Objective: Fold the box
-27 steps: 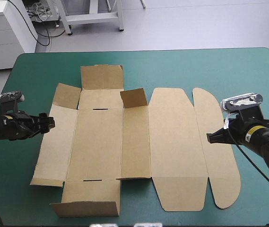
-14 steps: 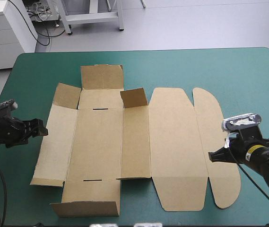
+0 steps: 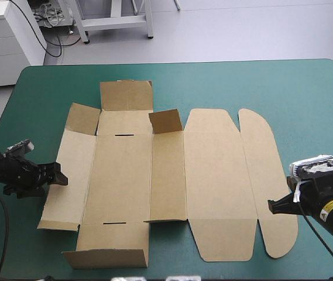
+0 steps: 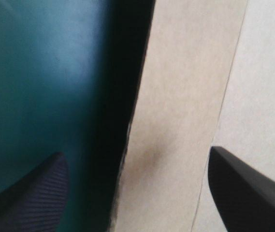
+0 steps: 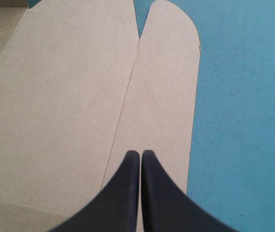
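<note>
A brown cardboard box (image 3: 125, 175), cut but hardly folded, lies spread across the middle and left of a teal-green worktop (image 3: 283, 88). Most of the sheet is flat. A few small flaps stand partly raised: one toward the far left corner of the sheet, one by the middle crease, and a longer one along the near edge. A rounded lid panel rests flat on the right side. The left gripper (image 3: 61, 177) sits low at the sheet's left edge, its jaws spread with the edge of the long left side panel between them but not yet pinched; a dark shadow under that edge suggests it is slightly lifted. The right gripper (image 3: 271, 206) hovers over the right edge of the rounded panel, its jaws pressed together and holding nothing. The folding appears to be at its start, with the left side wall the step in hand. The next move likely calls for the left jaws to close on that panel and swing it upright along its crease.
</note>
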Controlling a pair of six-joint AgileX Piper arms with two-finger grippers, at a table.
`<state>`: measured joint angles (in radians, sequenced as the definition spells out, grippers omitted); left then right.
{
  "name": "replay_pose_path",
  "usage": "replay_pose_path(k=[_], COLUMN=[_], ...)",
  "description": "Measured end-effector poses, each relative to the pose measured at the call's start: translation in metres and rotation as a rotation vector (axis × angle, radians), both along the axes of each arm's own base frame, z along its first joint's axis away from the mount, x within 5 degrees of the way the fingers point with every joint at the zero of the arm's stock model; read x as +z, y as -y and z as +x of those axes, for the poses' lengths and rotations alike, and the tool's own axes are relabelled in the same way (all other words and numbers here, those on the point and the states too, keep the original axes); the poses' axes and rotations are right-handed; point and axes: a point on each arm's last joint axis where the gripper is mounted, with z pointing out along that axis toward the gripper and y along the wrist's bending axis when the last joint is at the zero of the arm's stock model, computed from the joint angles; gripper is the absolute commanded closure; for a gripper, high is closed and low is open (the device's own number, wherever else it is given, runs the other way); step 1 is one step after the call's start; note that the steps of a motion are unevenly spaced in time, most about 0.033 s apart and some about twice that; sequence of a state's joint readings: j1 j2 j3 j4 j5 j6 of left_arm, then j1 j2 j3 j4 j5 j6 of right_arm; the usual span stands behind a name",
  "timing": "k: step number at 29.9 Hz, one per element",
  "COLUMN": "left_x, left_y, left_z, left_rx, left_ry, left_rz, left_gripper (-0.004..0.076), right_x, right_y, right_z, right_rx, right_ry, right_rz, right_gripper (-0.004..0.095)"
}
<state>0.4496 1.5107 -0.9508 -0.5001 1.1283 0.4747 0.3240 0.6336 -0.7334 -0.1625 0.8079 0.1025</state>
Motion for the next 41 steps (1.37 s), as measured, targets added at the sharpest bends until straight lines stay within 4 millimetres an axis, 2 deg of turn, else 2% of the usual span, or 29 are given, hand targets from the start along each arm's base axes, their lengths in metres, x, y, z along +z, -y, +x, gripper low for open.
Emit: replay_pose_path(k=[6,12,20,25,28,30,33,34,35,41], left_x=[-0.004,-0.001,-0.016,-0.017,-0.018,-0.020,-0.021,-0.021,-0.021,-0.021], left_y=[0.006,0.013,0.031,0.037,0.040,0.043,0.044,0.044,0.045,0.044], left_z=[-0.006,-0.003,-0.012,-0.011,-0.012,-0.013,-0.014,-0.014,-0.014,-0.014], left_rx=[-0.026,-0.054,-0.116,-0.130,-0.139,-0.148,-0.154,-0.156,-0.156,-0.161], left_ry=[-0.038,0.005,-0.060,-0.068,-0.073,-0.081,-0.085,-0.086,-0.086,-0.090], left_rz=[-0.061,-0.118,-0.134,-0.138,-0.143,-0.146,-0.146,-0.145,-0.146,-0.139], left_gripper=[0.0159,0.0159,0.0159,0.0167,0.0230,0.0327,0.0544,0.0650,0.0720,0.0731], right_x=[0.004,0.006,0.006,0.006,0.006,0.006,0.006,0.006,0.006,0.006], right_y=[0.003,0.004,0.004,0.004,0.004,0.004,0.004,0.004,0.004,0.004], right_z=[-0.008,-0.012,-0.012,-0.012,-0.012,-0.012,-0.012,-0.012,-0.012,-0.012], right_rx=[0.001,0.000,0.000,0.000,0.000,0.000,0.000,0.000,0.000,0.000], right_ry=[0.038,0.053,0.056,0.055,0.055,0.055,0.055,0.055,0.055,0.055], right_rz=[0.012,0.016,0.017,0.016,0.016,0.016,0.016,0.016,0.016,0.017], right_gripper=[0.0910,0.0910,0.0929,0.0929,0.0929,0.0929,0.0929,0.0929,0.0929,0.0929])
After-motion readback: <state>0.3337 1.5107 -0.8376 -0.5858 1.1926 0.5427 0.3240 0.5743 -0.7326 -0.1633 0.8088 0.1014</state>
